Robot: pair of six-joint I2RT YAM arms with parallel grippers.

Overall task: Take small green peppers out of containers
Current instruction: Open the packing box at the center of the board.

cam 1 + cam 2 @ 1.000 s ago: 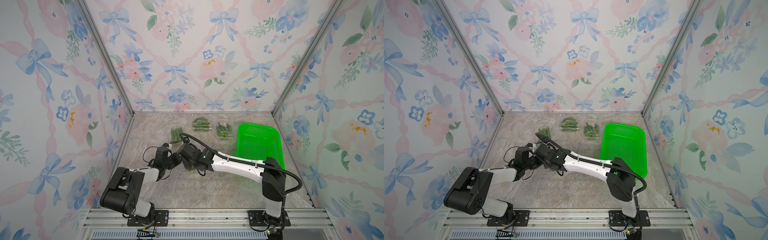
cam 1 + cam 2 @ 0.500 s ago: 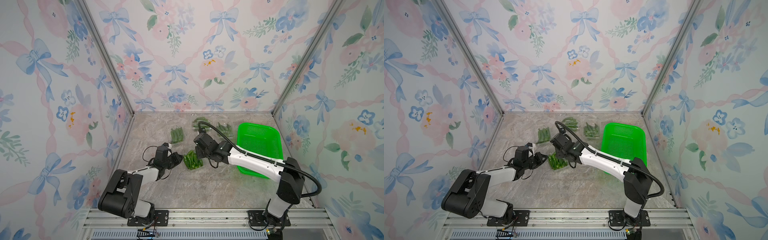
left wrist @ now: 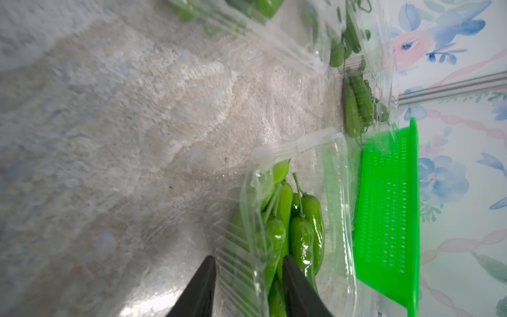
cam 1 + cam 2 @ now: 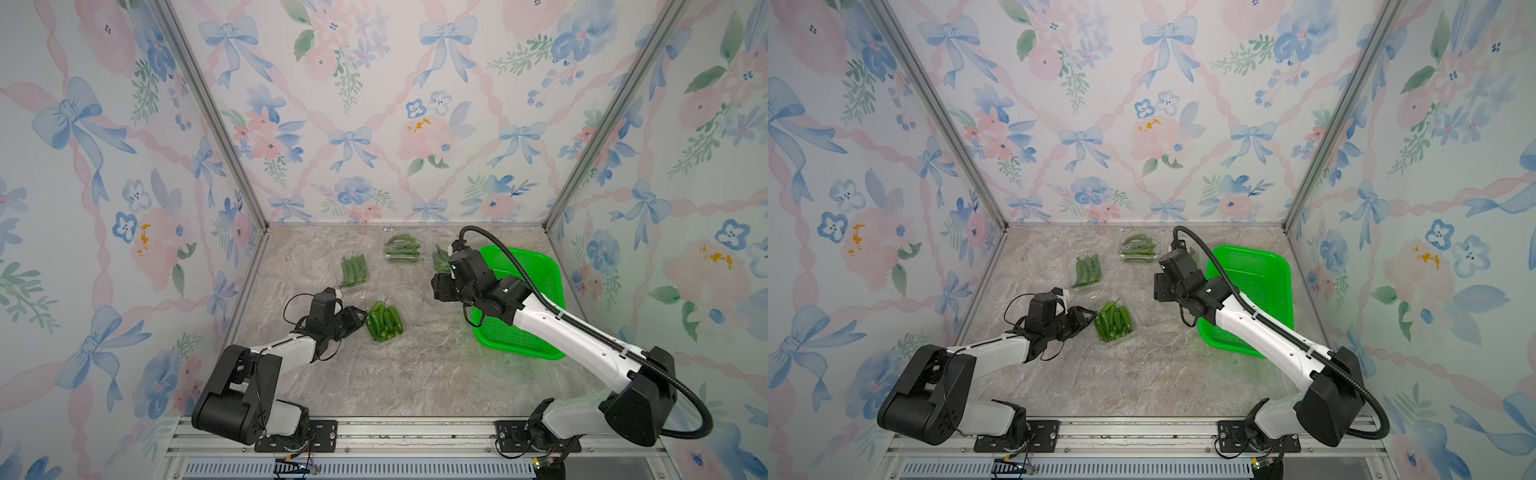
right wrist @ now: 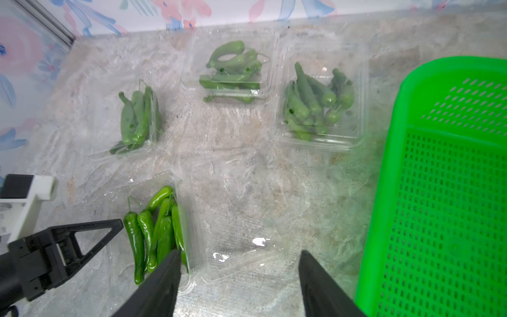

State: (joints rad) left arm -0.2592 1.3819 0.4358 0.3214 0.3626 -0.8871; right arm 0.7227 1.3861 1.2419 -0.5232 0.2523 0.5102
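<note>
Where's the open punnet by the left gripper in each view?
Top view: open punnet, mid-floor, left of green basket.
Top view: same place.
Left wrist: wall between left gripper fingers.
Right wrist: beside left gripper.
Landmark: green basket.

green basket (image 4: 536, 274), marble tabletop (image 4: 415, 374), floral walls (image 4: 374, 104)

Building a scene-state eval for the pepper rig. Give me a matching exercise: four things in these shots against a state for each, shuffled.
Things:
1. left gripper
2. right gripper
3. green basket
4. back container

States:
A. perforated, nothing seen inside
B. jaws open, nothing between them
C. lid down over its peppers
D. jaws open on either side of the opened container wall

Pairs: 1-D, 2-B, 3-A, 4-C
</note>
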